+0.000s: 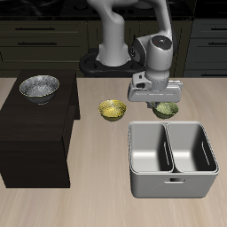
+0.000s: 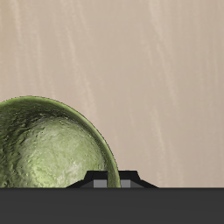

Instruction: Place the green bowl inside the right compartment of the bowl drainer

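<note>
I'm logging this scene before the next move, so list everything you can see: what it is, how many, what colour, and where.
green bowl: one, olive green, on the table just behind the bowl drainer, under the tool.
yellow-gold bowl: one, on the table beside the green bowl, near the dark cabinet.
silver bowl: one, speckled silver, on top of the dark cabinet.
dark cabinet: one, near black, standing on the table.
bowl drainer: one, light grey, two wells, both empty, near the table's front edge.
table: one, light wood.
tool: one, grey and white, above the green bowl; jaw state unclear.
</note>
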